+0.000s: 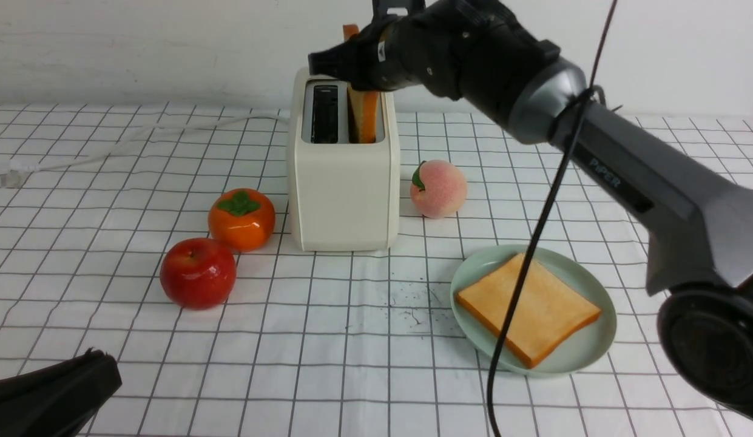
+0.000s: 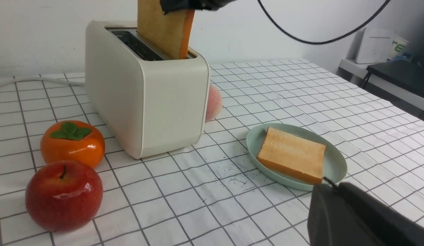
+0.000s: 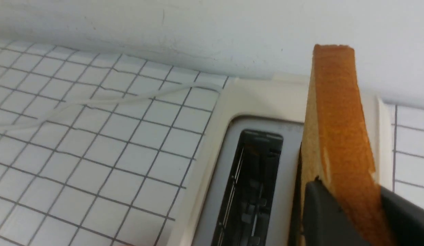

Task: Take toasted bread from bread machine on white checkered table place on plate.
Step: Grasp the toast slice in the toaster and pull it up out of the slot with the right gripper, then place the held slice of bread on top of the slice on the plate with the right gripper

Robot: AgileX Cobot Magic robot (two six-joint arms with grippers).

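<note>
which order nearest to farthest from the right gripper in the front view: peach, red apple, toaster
1. toaster, directly below the right gripper clamping the toast slice
2. peach, beside the toaster's right side
3. red apple, front left, well clear of the toaster

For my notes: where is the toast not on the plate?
Front view: the toast stands in the right slot of the bread machine, held by the right gripper.

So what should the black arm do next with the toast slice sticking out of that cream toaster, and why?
Probably lift straight up. The right gripper clamps both faces of the golden-brown square toast slice, whose lower part sits inside a slot of the boxy cream-white toaster. Swinging toward the round pale green plate now could snag it on the slot.
</note>
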